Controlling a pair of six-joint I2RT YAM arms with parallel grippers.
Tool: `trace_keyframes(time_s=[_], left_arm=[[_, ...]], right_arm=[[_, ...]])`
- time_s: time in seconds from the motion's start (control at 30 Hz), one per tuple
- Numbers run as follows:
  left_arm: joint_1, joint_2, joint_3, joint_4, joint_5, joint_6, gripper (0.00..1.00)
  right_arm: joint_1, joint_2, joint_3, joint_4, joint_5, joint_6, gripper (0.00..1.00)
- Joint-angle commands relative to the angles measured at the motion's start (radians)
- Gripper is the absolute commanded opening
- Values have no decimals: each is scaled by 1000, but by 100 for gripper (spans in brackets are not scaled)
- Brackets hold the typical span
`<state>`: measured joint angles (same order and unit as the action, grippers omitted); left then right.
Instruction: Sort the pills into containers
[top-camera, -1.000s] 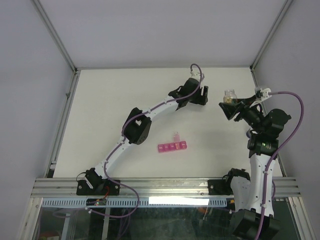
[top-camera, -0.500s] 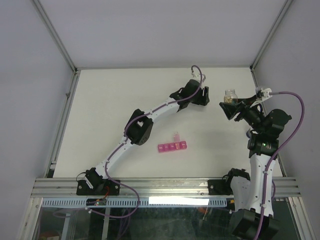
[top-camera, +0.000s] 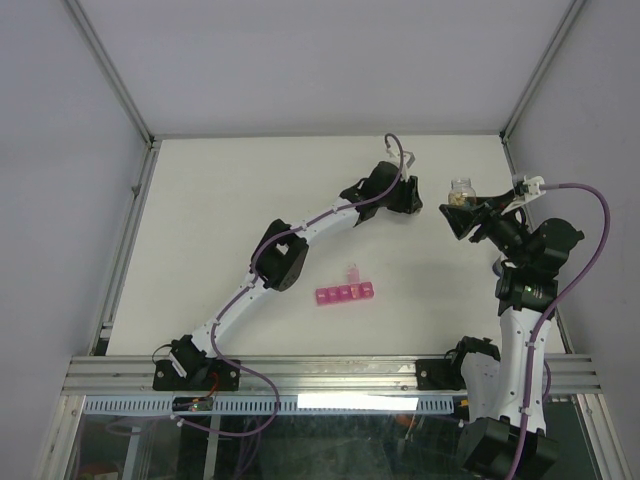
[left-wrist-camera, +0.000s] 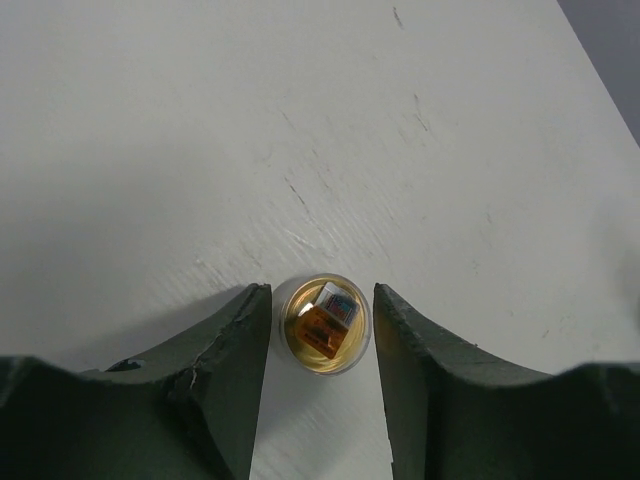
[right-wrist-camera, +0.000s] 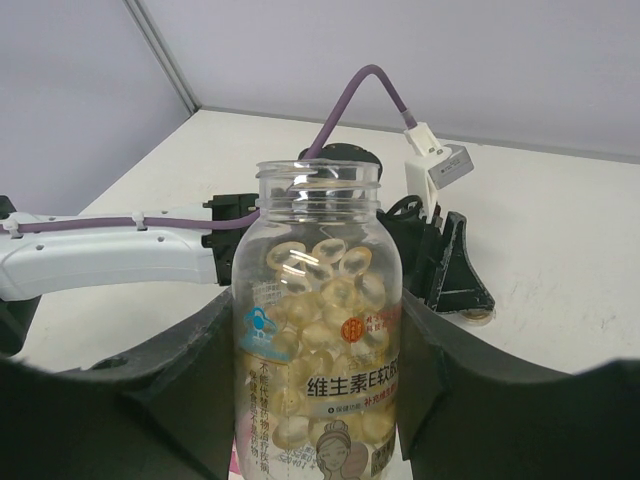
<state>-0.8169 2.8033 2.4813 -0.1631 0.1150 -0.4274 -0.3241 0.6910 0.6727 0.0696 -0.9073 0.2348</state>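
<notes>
The open left hand (left-wrist-camera: 318, 292), straddling what looks like a small amber bottle (left-wrist-camera: 322, 326), should close centred while the right hand (right-wrist-camera: 318, 322) grips the softgel bottle (right-wrist-camera: 318, 230) upright.

- Top external: fixed high above and behind the arm bases, looking steeply down. Far view; the whole table (top-camera: 220, 210), left arm (top-camera: 300, 232) and right arm (top-camera: 522, 300) are in frame, bases at the bottom edge.
- Left wrist: mounted on the left gripper (top-camera: 404, 197), looking slantwise across the tabletop from close by. Its own fingers (left-wrist-camera: 230, 380) frame the lower edge, with the small amber bottle (left-wrist-camera: 322, 325) seen from above between them.
- Right wrist: mounted on the right gripper (right-wrist-camera: 318, 310), looking out nearly level towards the left arm. Very close to the clear pill bottle (right-wrist-camera: 300, 330), which fills the centre.
- Overlap: top external and right wrist both show the clear pill bottle and the left gripper. Top external and left wrist share only the patch of table under the left gripper.
</notes>
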Motion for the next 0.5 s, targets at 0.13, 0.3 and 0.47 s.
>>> trace_keyframes(time_s=[0.13, 0.3, 0.47], left_arm=[[-29, -52, -46, 82, 176, 79, 44], [-65, -73, -76, 100, 247, 156, 44], [-91, -85, -87, 107, 315, 188, 43]], right_arm=[[-13, -8, -1, 62, -25, 16, 0], [-18, -8, -2, 62, -25, 16, 0], [-22, -8, -1, 62, -25, 16, 0]])
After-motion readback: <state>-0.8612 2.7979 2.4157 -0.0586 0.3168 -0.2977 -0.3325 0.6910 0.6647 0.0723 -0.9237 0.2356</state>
